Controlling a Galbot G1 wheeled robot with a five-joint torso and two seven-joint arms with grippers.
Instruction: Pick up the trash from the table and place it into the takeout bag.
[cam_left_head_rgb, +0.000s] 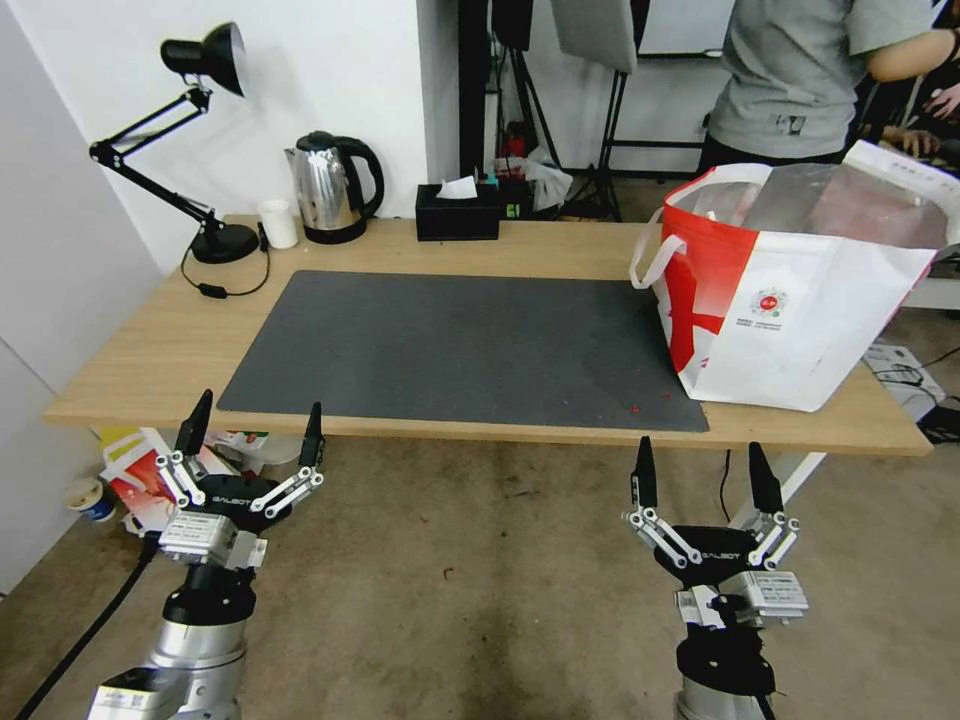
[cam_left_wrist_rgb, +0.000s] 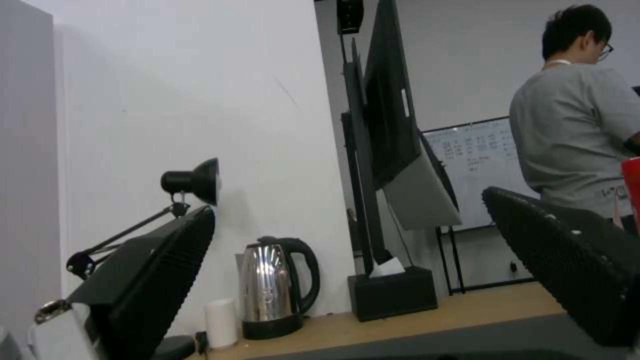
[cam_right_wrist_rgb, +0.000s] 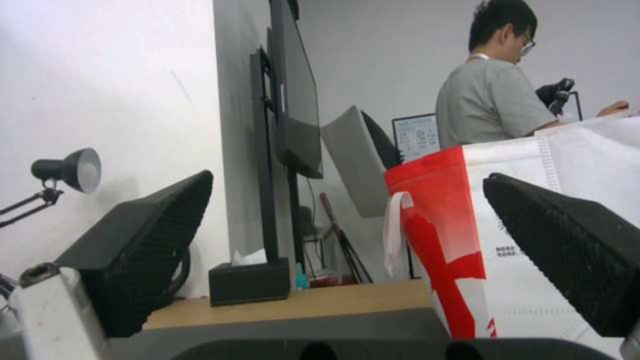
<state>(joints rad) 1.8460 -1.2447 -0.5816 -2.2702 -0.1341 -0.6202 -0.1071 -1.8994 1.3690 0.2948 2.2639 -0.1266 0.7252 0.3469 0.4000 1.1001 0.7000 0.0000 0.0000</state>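
Observation:
The takeout bag (cam_left_head_rgb: 800, 290), white with a red panel and foil lining, stands open on the right end of the light-wood table (cam_left_head_rgb: 130, 350); it also appears in the right wrist view (cam_right_wrist_rgb: 507, 240). No trash lies on the dark grey mat (cam_left_head_rgb: 470, 345) apart from a few red crumbs near its front right corner. What the bag holds is hidden. My left gripper (cam_left_head_rgb: 255, 427) is held open in front of the table's near edge at the left. My right gripper (cam_left_head_rgb: 705, 465) is held open above table height before the near edge at the right, in front of the bag.
Along the back edge stand a black desk lamp (cam_left_head_rgb: 205, 140), a small white cup (cam_left_head_rgb: 278, 223), a steel kettle (cam_left_head_rgb: 330, 185) and a black tissue box (cam_left_head_rgb: 458, 212). Bags and a cup sit on the floor under the table's left end (cam_left_head_rgb: 130, 480). A person stands behind the bag.

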